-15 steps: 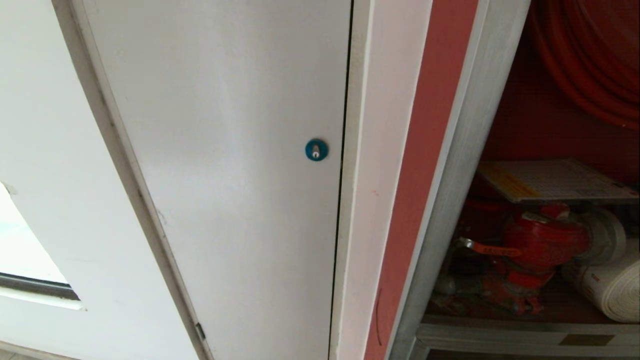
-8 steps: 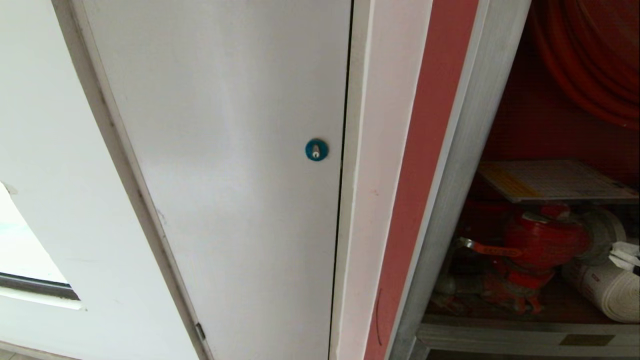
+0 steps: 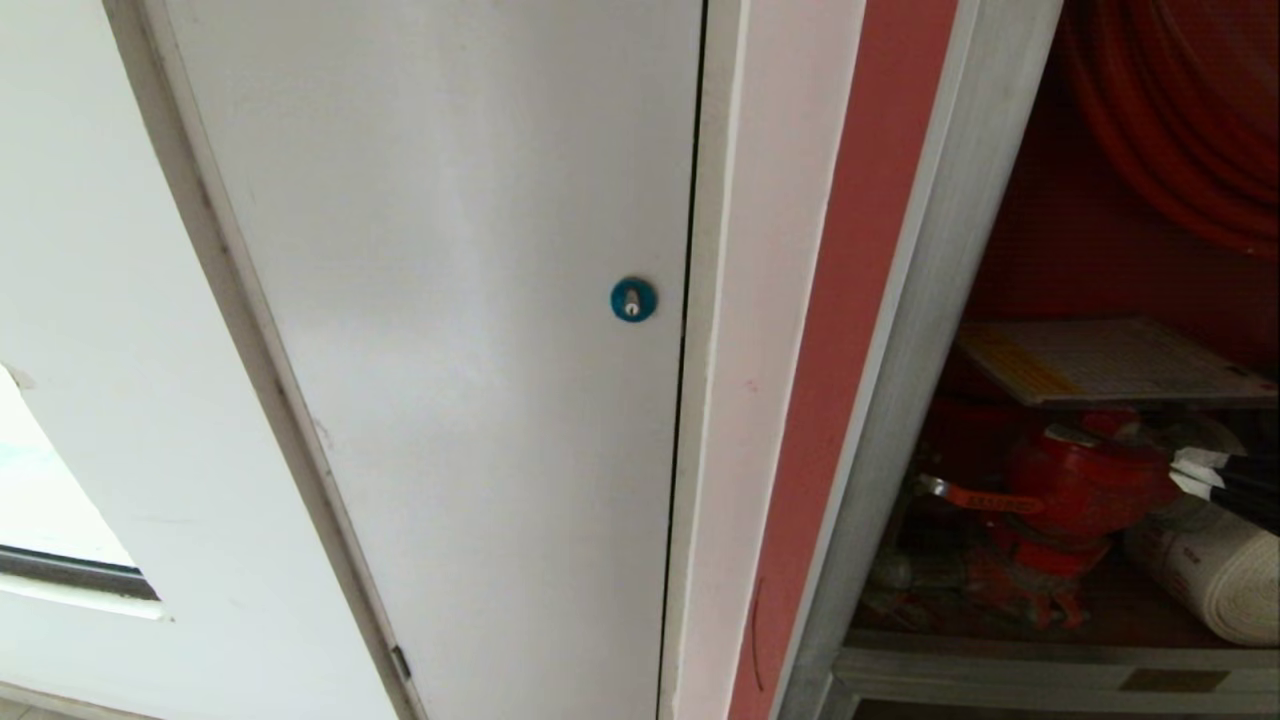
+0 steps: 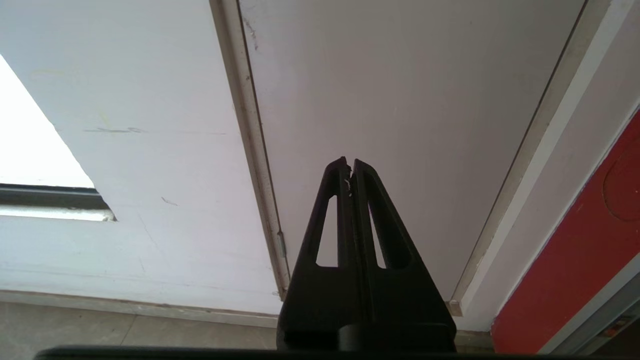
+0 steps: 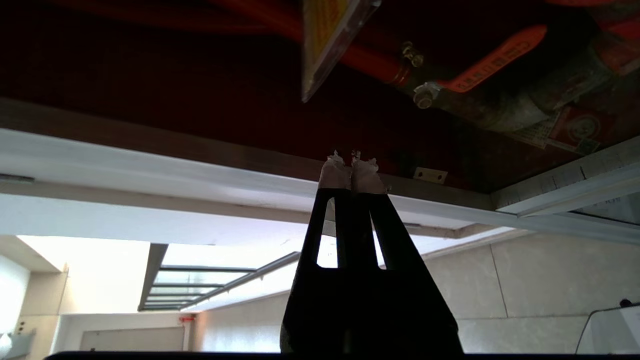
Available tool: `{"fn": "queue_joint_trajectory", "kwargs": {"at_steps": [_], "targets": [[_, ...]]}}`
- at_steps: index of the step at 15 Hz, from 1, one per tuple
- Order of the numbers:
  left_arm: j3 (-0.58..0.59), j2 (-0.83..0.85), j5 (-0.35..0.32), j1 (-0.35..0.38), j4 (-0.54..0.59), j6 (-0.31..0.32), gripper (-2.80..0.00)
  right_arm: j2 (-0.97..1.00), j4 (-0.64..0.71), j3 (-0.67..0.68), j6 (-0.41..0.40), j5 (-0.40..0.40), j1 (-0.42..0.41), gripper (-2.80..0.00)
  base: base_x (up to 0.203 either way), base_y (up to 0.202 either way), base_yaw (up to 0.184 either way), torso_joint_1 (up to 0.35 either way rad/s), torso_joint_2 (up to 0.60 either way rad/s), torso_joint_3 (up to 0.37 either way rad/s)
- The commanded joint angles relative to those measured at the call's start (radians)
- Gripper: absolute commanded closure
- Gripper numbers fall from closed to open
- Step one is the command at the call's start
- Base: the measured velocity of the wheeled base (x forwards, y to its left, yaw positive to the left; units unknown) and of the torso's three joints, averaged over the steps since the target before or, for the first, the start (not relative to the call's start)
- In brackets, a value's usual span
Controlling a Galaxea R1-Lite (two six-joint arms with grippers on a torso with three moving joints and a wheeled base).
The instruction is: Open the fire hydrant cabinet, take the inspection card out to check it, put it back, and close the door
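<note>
The fire hydrant cabinet [image 3: 930,330] stands open at the right, and its red interior shows. Inside, the inspection card [image 3: 1110,360] lies flat above the red valve [image 3: 1080,480], with the yellow band at its left end. My right gripper [image 3: 1185,471] reaches in from the right edge, below the card and in front of the valve. It is shut and holds nothing. In the right wrist view the right gripper [image 5: 351,162] points at the cabinet's edge, and the card [image 5: 330,40] lies beyond it. My left gripper [image 4: 350,167] is parked and shut, low before a white panel. The door is out of view.
A red hose coil [image 3: 1190,120] hangs at the top of the cabinet. A white rolled hose [image 3: 1210,580] lies at the bottom right. Left of the cabinet are a red wall strip [image 3: 850,300] and a plain white door with a round blue lock [image 3: 633,299].
My right gripper, absent a second ago, has come in from the right edge and moved left and up toward the valve. Card, cabinet and left arm have not moved.
</note>
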Motion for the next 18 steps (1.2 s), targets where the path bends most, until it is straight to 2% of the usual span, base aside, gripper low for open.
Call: {"fn": "queue_joint_trajectory", "kwargs": {"at_steps": [1, 10, 18], "targets": [[0.0, 0.001, 0.0, 0.0, 0.0, 0.0, 0.0, 0.019, -0.001, -0.002, 0.006, 0.002, 0.0, -2.8, 0.0, 0.0, 0.0, 0.0, 0.0, 0.0], [0.0, 0.0, 0.0, 0.0, 0.0, 0.0, 0.0, 0.108, -0.131, 0.003, 0.096, -0.018, 0.002, -2.8, 0.0, 0.0, 0.0, 0.0, 0.0, 0.0], [0.0, 0.0, 0.0, 0.0, 0.0, 0.0, 0.0, 0.278, -0.281, -0.004, 0.101, -0.018, 0.004, -2.8, 0.0, 0.0, 0.0, 0.0, 0.0, 0.0]]}}
